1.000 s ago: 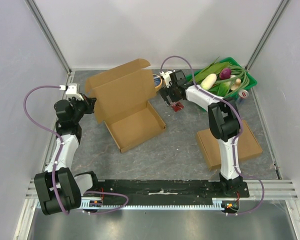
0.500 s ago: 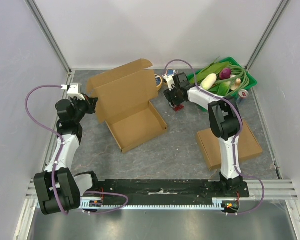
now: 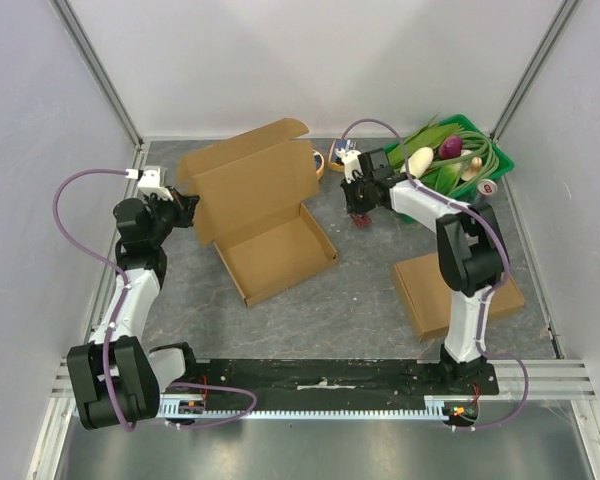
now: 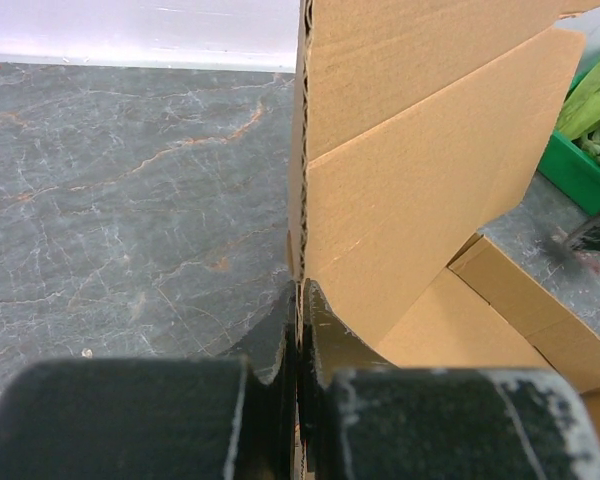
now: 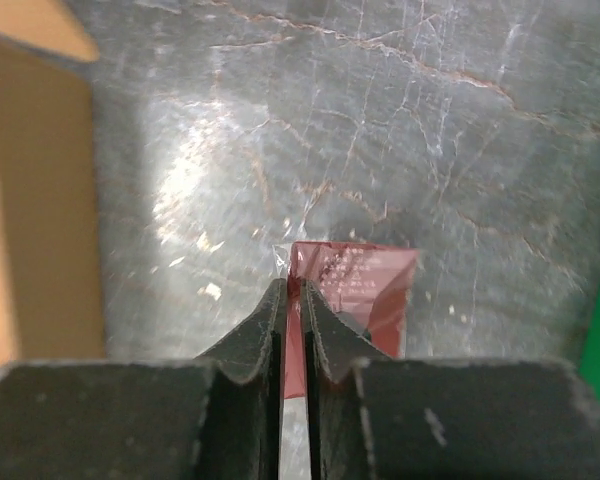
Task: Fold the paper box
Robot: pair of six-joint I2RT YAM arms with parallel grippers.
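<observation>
Lid fold | left gripper [image 3: 187, 205] clamped shut on paper box [image 3: 270, 250] lid, upper left | right gripper [image 5: 292, 295] near-closed over red packet [image 5: 365, 285], hold unclear | next: likely fold lid down.

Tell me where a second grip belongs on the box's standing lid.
Probably the free right edge of the lid, near the top corner, coming from the right with the jaws straddling the sheet. It stands upright as a thin panel, and the left tool pinches its left edge, so the opposite edge is bare.
</observation>
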